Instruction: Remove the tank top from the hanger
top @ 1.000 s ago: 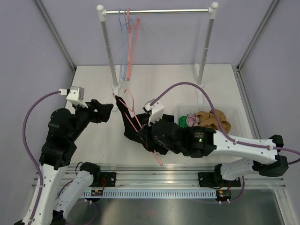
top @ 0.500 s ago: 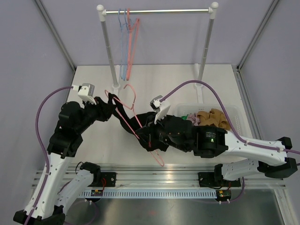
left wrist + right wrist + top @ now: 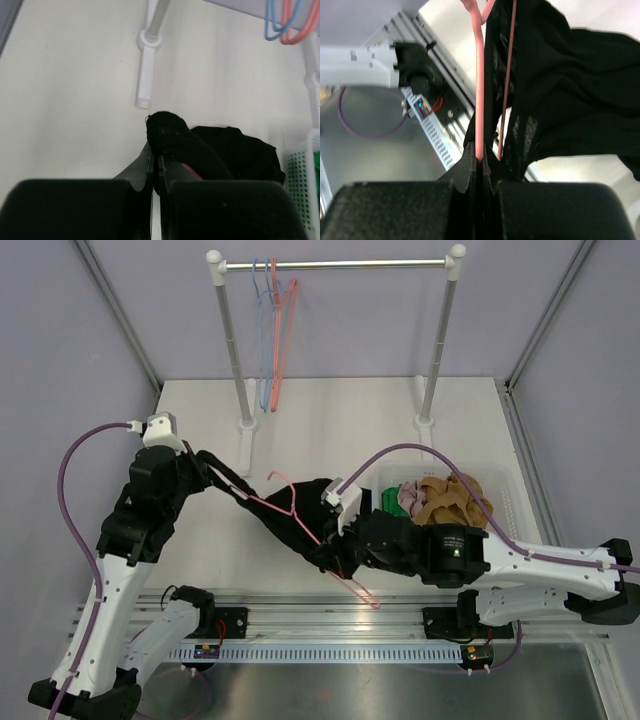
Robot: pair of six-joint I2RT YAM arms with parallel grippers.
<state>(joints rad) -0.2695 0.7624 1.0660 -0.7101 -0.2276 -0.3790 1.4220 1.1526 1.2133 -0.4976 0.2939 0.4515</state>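
Observation:
The black tank top [image 3: 300,525] hangs on a pink hanger [image 3: 362,588] low over the table, just in front of the arms. My left gripper [image 3: 232,487] is shut on a bunched strap of the tank top [image 3: 167,131] and holds it stretched out to the left. In the left wrist view the left gripper [image 3: 156,156] pinches the black cloth between its jaws. My right gripper [image 3: 336,558] is shut on the hanger's pink wire [image 3: 479,100]; the right gripper [image 3: 481,159] clamps it, with the tank top [image 3: 555,75] draped beside it.
A clothes rail [image 3: 335,263] stands at the back with blue and pink hangers [image 3: 272,330] on its left end; its left post foot [image 3: 145,75] is near the left gripper. A white basket [image 3: 500,480] of clothes sits to the right.
The left gripper reached the tank top's strap, shut on it and drew it left. The right arm carried the hanger rightward and nearer, stretching the cloth between the two.

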